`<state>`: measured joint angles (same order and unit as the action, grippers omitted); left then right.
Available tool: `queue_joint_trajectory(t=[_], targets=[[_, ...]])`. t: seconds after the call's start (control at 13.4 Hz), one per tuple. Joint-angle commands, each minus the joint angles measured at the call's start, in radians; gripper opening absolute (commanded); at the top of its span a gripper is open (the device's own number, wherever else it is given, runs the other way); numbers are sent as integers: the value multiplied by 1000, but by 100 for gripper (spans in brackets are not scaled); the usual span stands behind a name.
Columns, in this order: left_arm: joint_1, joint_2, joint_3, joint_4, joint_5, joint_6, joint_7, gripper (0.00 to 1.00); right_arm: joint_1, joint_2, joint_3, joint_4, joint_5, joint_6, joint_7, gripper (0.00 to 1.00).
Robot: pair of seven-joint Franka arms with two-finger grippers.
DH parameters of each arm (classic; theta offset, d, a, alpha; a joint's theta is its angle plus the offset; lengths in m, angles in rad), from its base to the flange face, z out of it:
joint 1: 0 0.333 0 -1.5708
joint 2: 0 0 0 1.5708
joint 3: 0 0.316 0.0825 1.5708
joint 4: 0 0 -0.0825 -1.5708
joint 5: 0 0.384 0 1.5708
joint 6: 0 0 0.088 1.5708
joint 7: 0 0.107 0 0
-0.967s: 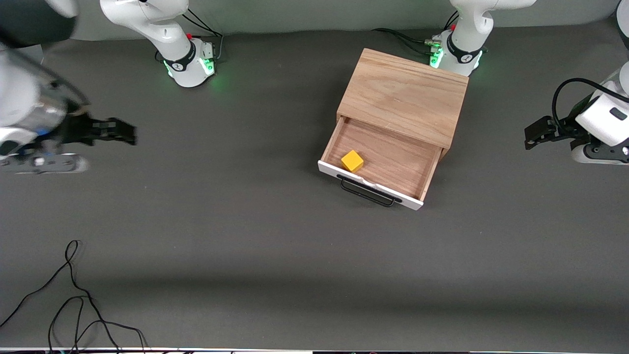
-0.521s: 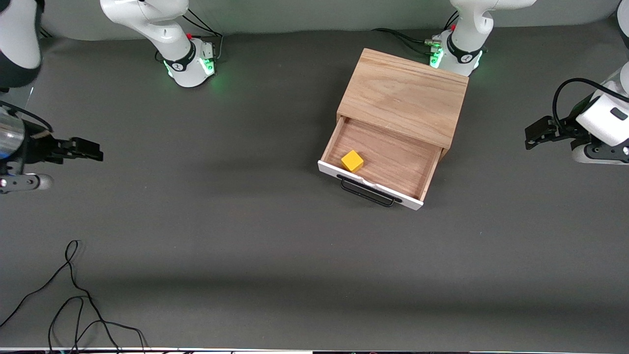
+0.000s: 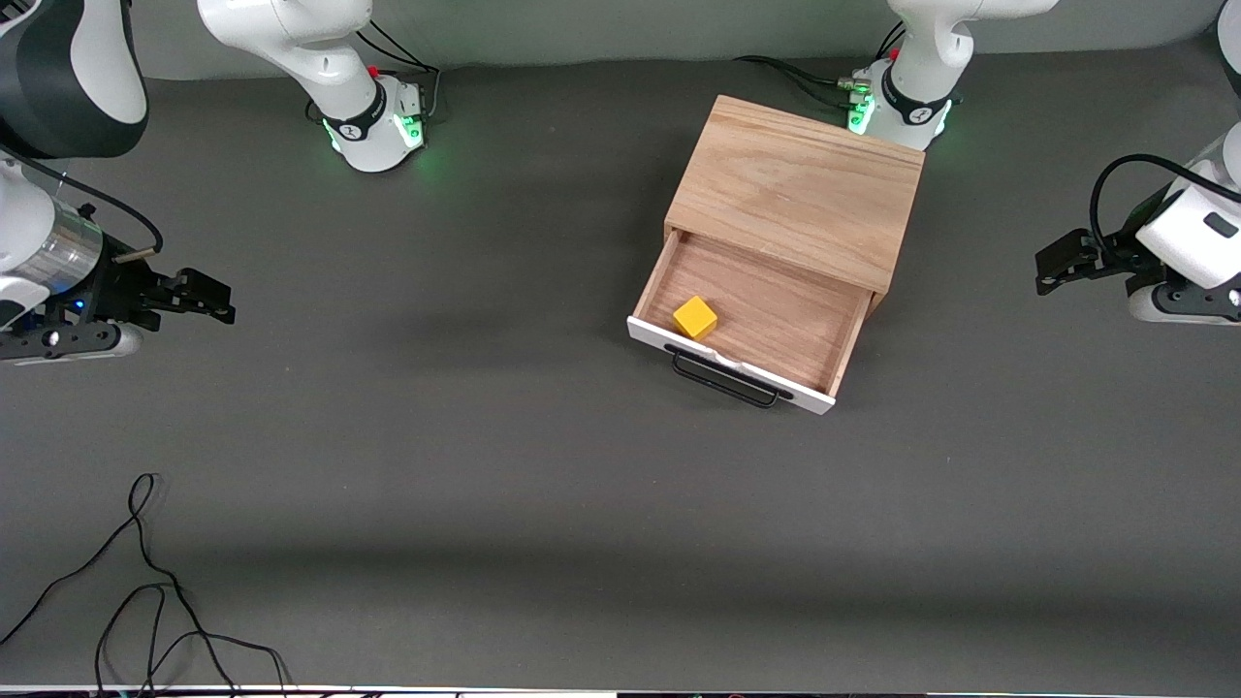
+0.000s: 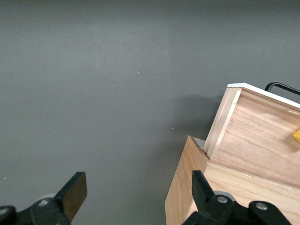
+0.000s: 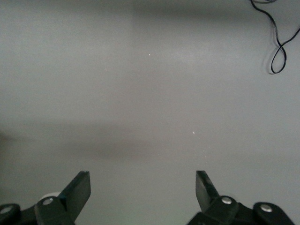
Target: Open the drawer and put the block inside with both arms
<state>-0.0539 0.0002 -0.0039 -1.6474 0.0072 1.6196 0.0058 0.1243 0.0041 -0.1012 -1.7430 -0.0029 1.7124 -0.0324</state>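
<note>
The drawer (image 3: pixel 776 315) stands pulled out of the light oak cabinet (image 3: pixel 795 189), its white front and black wire handle (image 3: pixel 725 380) toward the front camera. The yellow block (image 3: pixel 695 317) lies inside the drawer, near the white front at the corner toward the right arm's end. My left gripper (image 3: pixel 1052 264) is open and empty, off the cabinet's side at the left arm's end of the table. Its wrist view (image 4: pixel 137 180) shows the cabinet side (image 4: pixel 187 187), the drawer (image 4: pixel 262 136) and a sliver of the block (image 4: pixel 296 136). My right gripper (image 3: pixel 215 296) is open and empty over bare table (image 5: pixel 143 176) at the right arm's end.
A loose black cable (image 3: pixel 145 582) lies on the dark grey table near the front edge at the right arm's end; it also shows in the right wrist view (image 5: pixel 276 42). The two green-lit arm bases (image 3: pixel 373 126) stand along the back edge.
The right arm swung out toward its end of the table, then settled with its gripper slightly back toward the middle. The left arm, the drawer and the block have not moved.
</note>
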Motion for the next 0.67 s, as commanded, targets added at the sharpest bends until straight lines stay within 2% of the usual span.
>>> queue_joint_trajectory(t=[0.0,0.6], targets=[[-6,1,5,11,13,-15,14,100,14,-21,0,-30,6,24,-17,99],[-6,3,5,11,13,-9,14,100,15,-24,5,-30,6,12,-14,99]])
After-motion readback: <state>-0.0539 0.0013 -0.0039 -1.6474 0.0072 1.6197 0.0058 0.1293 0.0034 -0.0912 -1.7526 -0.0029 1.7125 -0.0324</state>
